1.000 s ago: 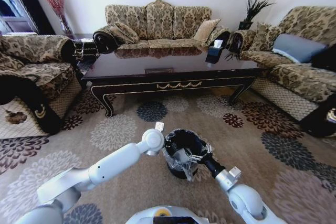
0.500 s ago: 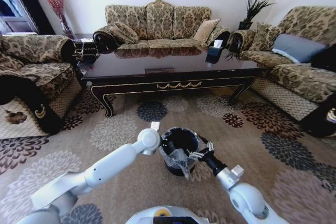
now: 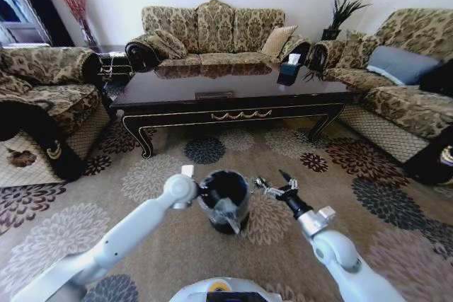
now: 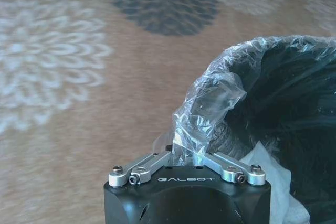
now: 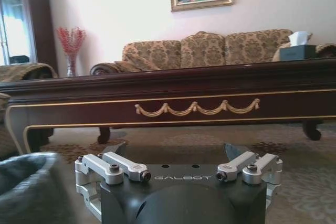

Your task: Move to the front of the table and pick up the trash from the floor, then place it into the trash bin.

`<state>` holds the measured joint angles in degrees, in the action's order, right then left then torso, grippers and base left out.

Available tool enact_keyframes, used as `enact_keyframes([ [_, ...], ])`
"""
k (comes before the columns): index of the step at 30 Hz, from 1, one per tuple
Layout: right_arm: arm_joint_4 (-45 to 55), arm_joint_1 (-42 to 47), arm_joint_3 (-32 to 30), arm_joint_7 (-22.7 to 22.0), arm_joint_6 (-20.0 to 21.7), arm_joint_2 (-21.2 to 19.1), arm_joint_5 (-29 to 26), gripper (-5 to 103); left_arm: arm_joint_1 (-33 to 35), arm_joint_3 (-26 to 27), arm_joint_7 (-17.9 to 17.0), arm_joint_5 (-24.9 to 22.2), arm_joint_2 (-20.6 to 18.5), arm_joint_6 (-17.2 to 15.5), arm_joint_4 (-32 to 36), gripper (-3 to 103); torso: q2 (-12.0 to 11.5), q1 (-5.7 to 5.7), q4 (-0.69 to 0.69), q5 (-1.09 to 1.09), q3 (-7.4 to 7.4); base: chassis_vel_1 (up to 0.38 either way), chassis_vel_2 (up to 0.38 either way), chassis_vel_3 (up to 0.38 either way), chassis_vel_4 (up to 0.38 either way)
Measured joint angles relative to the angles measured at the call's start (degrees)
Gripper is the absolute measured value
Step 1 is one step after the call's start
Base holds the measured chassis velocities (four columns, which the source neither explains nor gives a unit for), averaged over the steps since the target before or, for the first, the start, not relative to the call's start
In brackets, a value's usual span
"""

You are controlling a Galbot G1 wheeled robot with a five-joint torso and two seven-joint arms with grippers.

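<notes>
Since 1 s ago the trash bin [image 3: 224, 199] has slid toward the robot's left across the floor [image 3: 368, 224], and the right gripper [image 3: 277, 186] has pulled clear of its rim. Right gripper now hangs open, fingers spread, just beside the bin on its right, facing the bench [image 5: 173, 98]. Left gripper [image 4: 185, 153] is clenched on the clear liner [image 4: 210, 98] folded over the bin's near-left rim, plastic bunched between its fingers. Bin stands upright on the carpet in front of the bench, well short of it. Tissue box [image 3: 288, 70] sits on the bench top, toward its right end.
</notes>
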<state>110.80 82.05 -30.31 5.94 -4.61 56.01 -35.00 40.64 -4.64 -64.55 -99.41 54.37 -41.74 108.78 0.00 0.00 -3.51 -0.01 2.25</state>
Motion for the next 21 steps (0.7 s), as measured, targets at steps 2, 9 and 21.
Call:
enact_keyframes([
  [2,-2.52,-2.07,0.38,-0.56,0.22,-0.46,-0.77,100,4.19,4.13,1.62,1.19,-3.2,-0.4,1.22,0,0.0,0.0,0.02,0.0,0.0,0.0,0.0,0.0,0.0],
  [9,-8.27,-6.02,2.25,-0.6,0.36,-0.94,-1.05,100,11.86,9.79,4.51,3.91,-7.38,-0.48,2.82,0,0.0,0.0,0.02,-0.01,0.0,0.0,0.0,0.0,0.0],
  [21,-22.77,-12.92,5.87,0.11,0.07,-0.77,1.05,100,16.81,14.22,6.88,6.11,-8.79,-0.49,3.26,0,0.0,0.0,0.01,0.01,0.0,0.0,0.0,0.0,0.0],
])
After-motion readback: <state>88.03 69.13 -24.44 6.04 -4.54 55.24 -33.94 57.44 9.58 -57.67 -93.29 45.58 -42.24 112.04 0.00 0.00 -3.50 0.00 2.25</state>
